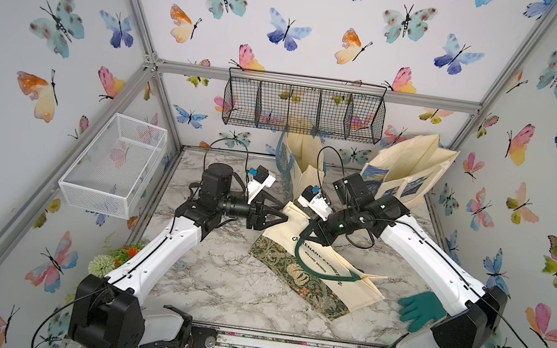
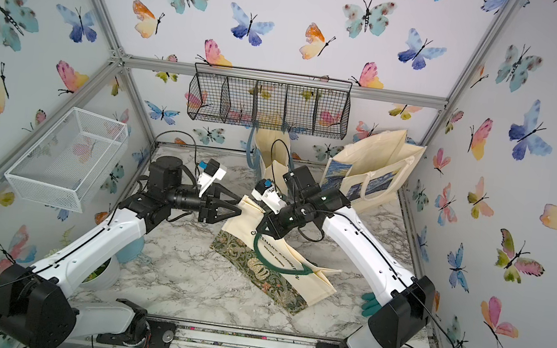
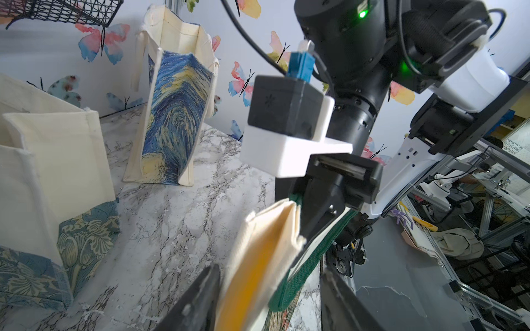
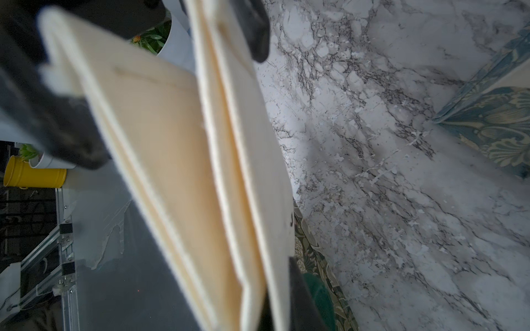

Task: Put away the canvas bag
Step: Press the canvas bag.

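Closest to me, a green glove (image 1: 420, 309) lies at the near right of the marble table (image 1: 217, 284), partly under the right arm. A plant (image 1: 121, 256) sits at the near left, beside the left arm.

Past them, above the middle of the table, the canvas bag (image 1: 316, 265) hangs from the right gripper. It is cream with a dark floral band, and a green handle loops across it. Its far end is held highest, and both arms meet there.

The right gripper (image 1: 311, 233) is clamped on that raised edge, and the left wrist view shows cream cloth and green strap pinched in its jaws. The left gripper (image 1: 282, 217) is just beside it at the bag's corner. Its jaws are parted, with the cloth edge between them but not squeezed.

Farther back two other bags stand upright, a floral-trimmed bag (image 1: 304, 152) at far centre and a blue swirl-printed bag (image 1: 415, 164) at far right. A black wire basket (image 1: 302, 111) hangs on the far wall and a white mesh basket (image 1: 96, 199) on the left wall.

I'd call the job barely begun. One arm has a hold, but the bag is only held up, not carried anywhere. My guess is that it goes upright beside the two at the back, though I cannot tell for sure.
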{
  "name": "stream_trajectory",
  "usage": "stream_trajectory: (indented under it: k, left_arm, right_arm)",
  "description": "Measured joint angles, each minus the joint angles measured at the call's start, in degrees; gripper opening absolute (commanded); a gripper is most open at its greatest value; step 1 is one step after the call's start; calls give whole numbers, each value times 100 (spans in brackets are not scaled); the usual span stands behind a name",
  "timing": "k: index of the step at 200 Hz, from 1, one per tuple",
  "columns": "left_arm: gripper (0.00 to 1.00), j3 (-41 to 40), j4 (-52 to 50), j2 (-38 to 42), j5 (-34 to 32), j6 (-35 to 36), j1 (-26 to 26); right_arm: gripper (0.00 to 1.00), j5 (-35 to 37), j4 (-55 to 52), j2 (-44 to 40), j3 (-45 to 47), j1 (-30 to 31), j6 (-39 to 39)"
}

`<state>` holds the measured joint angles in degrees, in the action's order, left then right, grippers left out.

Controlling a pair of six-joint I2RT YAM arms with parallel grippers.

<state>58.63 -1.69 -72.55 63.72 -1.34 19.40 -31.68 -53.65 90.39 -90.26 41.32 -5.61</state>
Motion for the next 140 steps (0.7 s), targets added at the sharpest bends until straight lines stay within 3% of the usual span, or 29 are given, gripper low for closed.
stream_trajectory:
  k: [35,64,105,140]
  left_arm:
    - [59,4,59,-140,177,-39,9]
    - [36,11,70,-234,378,-61,35]
    - [35,66,66,-240,463,31,61]
    - [17,63,66,-240,459,111,63]
  right_arm:
    - [2,-173,-70,188,-55,232,-17]
    - [2,-232,-166,339,-221,293,-24]
    - [2,109,-129,389,-417,293,55]
    - [2,382,-74,389,-485,306,173]
